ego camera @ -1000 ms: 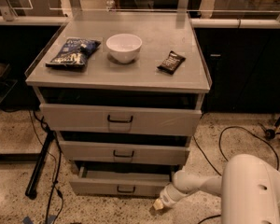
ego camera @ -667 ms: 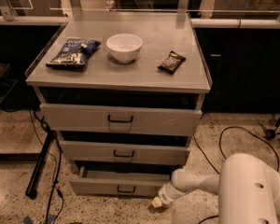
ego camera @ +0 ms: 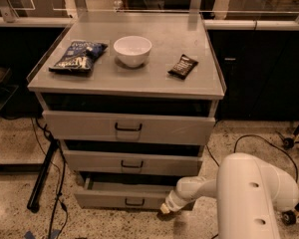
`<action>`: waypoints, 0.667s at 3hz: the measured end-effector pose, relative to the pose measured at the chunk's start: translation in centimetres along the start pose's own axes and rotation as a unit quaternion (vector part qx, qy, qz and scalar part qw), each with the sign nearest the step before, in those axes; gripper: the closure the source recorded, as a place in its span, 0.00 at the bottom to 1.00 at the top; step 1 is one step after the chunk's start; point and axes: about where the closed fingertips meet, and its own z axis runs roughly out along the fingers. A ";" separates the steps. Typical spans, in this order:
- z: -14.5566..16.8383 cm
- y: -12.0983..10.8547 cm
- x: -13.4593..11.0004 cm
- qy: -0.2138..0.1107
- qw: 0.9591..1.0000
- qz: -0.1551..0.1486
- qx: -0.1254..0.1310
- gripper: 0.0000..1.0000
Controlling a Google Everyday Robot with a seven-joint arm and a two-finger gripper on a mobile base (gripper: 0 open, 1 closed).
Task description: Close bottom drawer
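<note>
The bottom drawer (ego camera: pixel 114 199) of the grey metal cabinet (ego camera: pixel 129 128) stands partly pulled out, its shallow tray showing behind the short front panel with a small dark loop handle (ego camera: pixel 134 202). My white arm reaches in from the lower right. My gripper (ego camera: pixel 165 208) is at the right end of the bottom drawer's front panel, close against it.
On the cabinet top lie a blue snack bag (ego camera: pixel 78 56), a white bowl (ego camera: pixel 132 50) and a dark snack bar (ego camera: pixel 183 66). Cables (ego camera: pixel 57 203) and a black stand leg (ego camera: pixel 42 176) lie on the floor at left. A dark counter runs behind.
My gripper has moved a little left along the bottom drawer's front. The drawer looks about as far out as before.
</note>
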 end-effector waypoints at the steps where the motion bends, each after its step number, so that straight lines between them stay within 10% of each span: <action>1: 0.4 -1.1 -0.9 0.001 1.000 -0.006 0.025 1.00; 2: 0.4 -1.2 -1.0 0.001 1.000 -0.005 0.026 0.80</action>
